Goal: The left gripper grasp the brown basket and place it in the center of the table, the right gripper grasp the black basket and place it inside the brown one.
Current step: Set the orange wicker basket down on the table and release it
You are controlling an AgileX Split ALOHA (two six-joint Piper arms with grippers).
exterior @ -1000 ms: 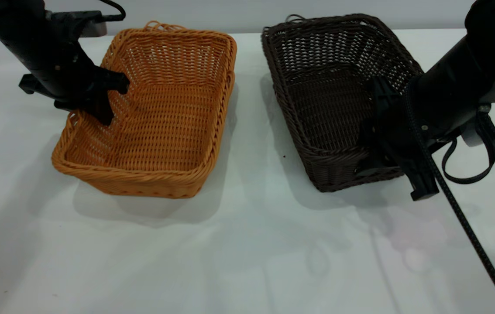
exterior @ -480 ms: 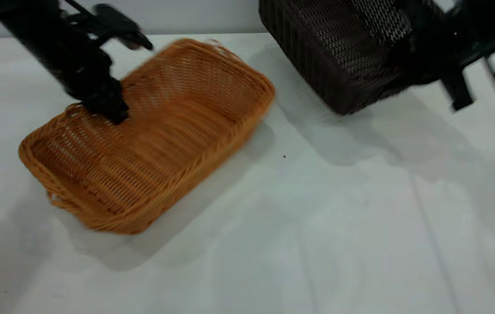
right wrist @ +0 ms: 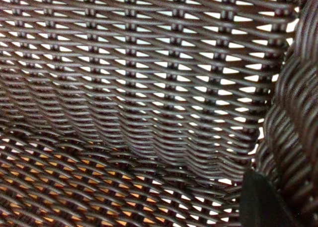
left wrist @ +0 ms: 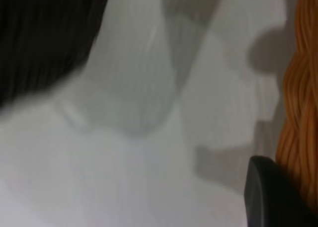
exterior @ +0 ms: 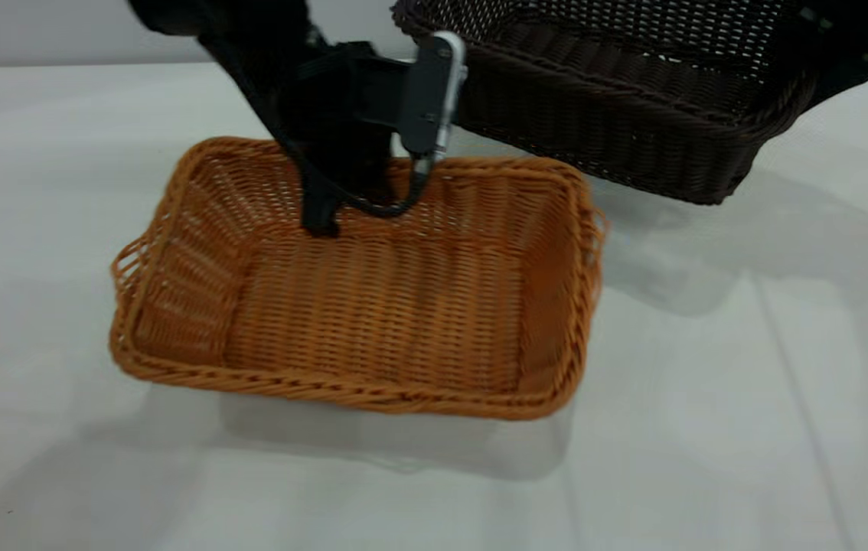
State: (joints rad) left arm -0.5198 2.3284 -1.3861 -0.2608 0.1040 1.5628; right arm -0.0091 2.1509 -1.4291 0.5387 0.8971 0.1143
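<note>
the left gripper (exterior: 321, 218) has its fingers (left wrist: 271, 197) pinched on the far long wall of the brown basket (exterior: 373, 306), one finger visible inside against the weave, the other hidden behind the wall. a second ago this basket sat at the left of the table (exterior: 709, 428), and half a second ago it was mid-swing on a diagonal; it has since been carried toward the middle and turned. its long axis now runs across the exterior view, left to right, with its loop handles at the two short ends and its open mouth facing up. it appears to sit at or just above the table, tilted toward the camera; contact cannot be confirmed. judgement: the first placement is nearly complete, release outstanding. the right gripper (right wrist: 268, 202) is barely in view; its wrist view shows one finger against the braided rim of the black basket (exterior: 633, 115), so it is judged clamped on that rim. that basket has left the table since a second ago and now hangs raised behind and to the right of the brown basket, tilted, its long axis also roughly across the view. judgement: the nesting step is being staged, not begun.
</note>
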